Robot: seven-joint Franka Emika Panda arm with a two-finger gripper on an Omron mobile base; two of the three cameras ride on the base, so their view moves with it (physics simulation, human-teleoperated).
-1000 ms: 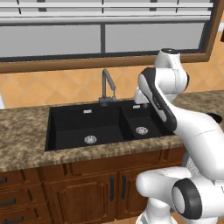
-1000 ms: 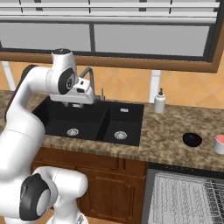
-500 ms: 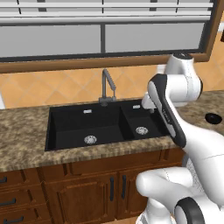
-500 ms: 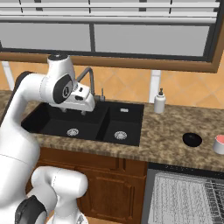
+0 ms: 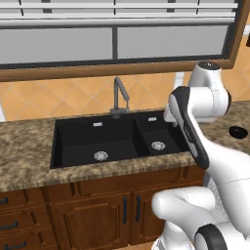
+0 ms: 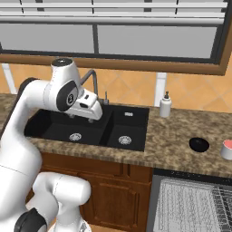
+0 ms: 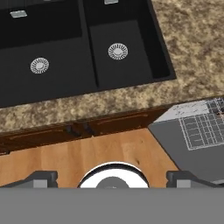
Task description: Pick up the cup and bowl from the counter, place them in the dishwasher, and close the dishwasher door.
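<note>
— Over on the right stretch of the table (image 6: 172, 136), anything to note?
— Yes: spotting the bowl (image 6: 199, 144) there, black and upright, sitting on the brown stone. Also seeing it at the far right edge of the left base view (image 5: 238, 131).
— And the cup (image 6: 228, 149)?
— Just beside the bowl, to its right, cut off by the picture's edge. Standing on the table, apart from the bowl (pinkish top visible, little else).
— Where to find the end effector (image 7: 113, 178)?
— Hanging above the floor in front of the black double sink (image 6: 90, 127), well apart from both cup and bowl. Looking down from the hand view onto the two basins, the table's front edge, the wooden cabinets (image 5: 97, 210) and the wooden floor (image 7: 109, 148).
— Clenched or released?
— Released: fingertips (image 7: 41, 177) spread wide at the bottom of the hand view, gripping nothing.
— Any sign of the dishwasher (image 6: 190, 204)?
— Below the table, under the bowl and cup, showing a silvery wire rack inside. Standing open, with the dishwasher door (image 7: 192, 157) folded down as a flat grey panel in front of the rack in the hand view.
— Anything else on the table?
— Only noticing a white soap dispenser (image 6: 166, 105) against the tiled wall, between sink and bowl.
</note>
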